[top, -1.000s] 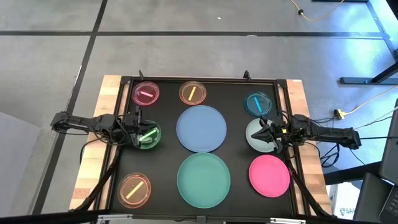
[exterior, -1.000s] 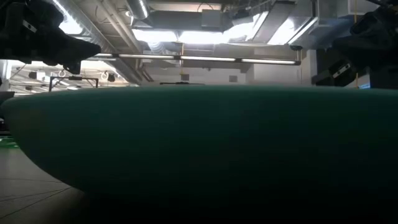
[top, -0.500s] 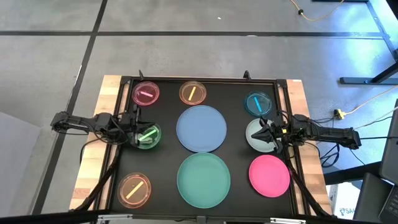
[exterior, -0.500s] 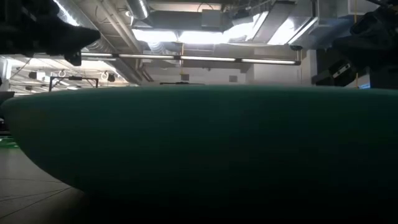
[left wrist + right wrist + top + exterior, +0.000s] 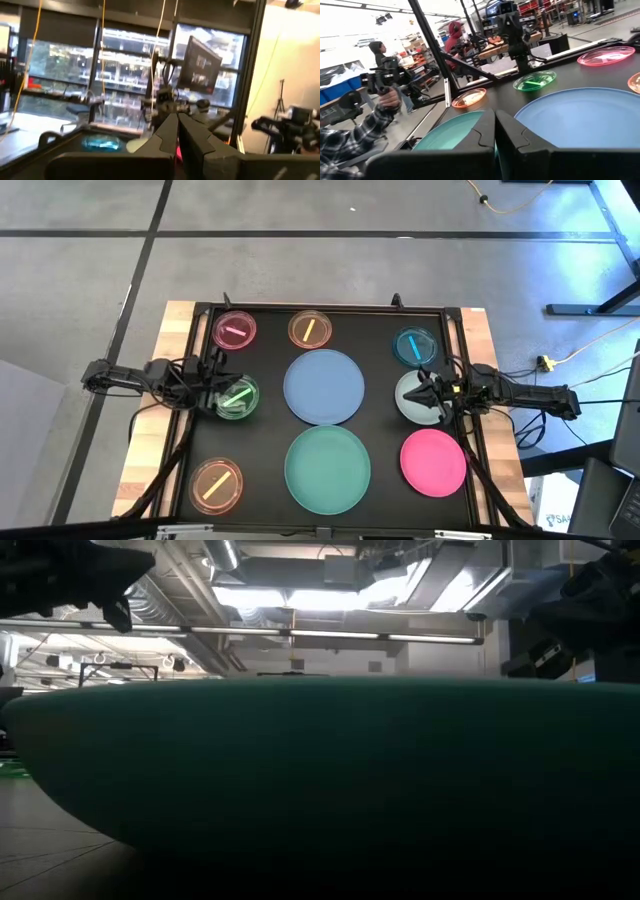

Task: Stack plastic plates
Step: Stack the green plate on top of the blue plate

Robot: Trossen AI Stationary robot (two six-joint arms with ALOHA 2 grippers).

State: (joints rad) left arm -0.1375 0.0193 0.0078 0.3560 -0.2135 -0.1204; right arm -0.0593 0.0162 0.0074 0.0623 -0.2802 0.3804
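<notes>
In the high view, the plates lie apart on a black mat: light-blue, teal, hot-pink, white, green, cyan, translucent pink and two orange ones. My left gripper is shut and hangs over the green plate's left rim. My right gripper is shut above the white plate. Both wrist views look level across the table past shut fingers. In the low view, the teal plate's rim fills the frame, with both arms above it.
The mat sits on a wooden table with dark frame rails at the far edge. A person in a plaid sleeve holds a device beyond the table's near edge. Bare mat shows between the plates.
My left gripper has risen and drawn back a little toward the table's left edge, away from the green plate's middle. The right arm and all plates have kept still.
</notes>
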